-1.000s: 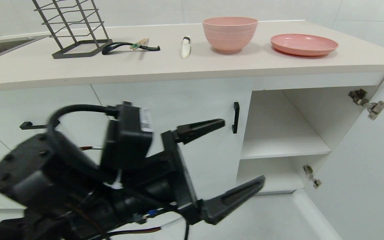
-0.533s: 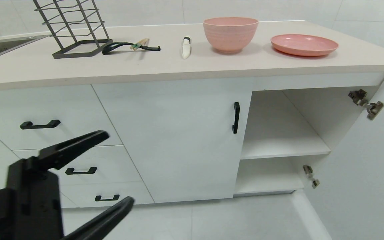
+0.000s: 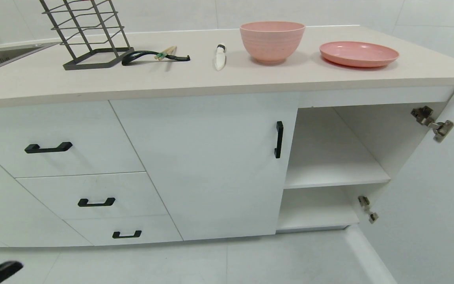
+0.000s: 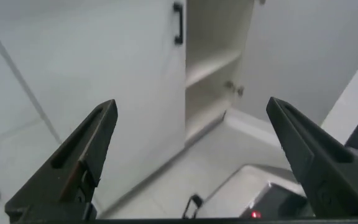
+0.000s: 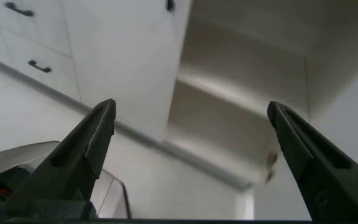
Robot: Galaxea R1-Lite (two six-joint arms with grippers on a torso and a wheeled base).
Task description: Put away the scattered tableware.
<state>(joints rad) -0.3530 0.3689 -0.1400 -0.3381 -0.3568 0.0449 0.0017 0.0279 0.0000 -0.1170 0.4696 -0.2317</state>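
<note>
Bowl (image 3: 272,40) between knife (image 3: 220,56) and plate (image 3: 359,53)

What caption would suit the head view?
Pink bowl, plate and knife sit on the counter above an open cupboard.

we saw a pink bowl (image 3: 272,41) upright on the counter (image 3: 211,81), a pink plate (image 3: 359,53) flat at its right, a white knife (image 3: 220,57) at its left, then wooden chopsticks (image 3: 166,51) lying across a black spoon (image 3: 142,54).

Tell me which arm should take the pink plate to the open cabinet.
Right, probably. The plate sits at the right end of the counter, above the open cabinet, and the right claw, open, faces its shelves. The left claw, also open, faces the closed door beside it.
</note>
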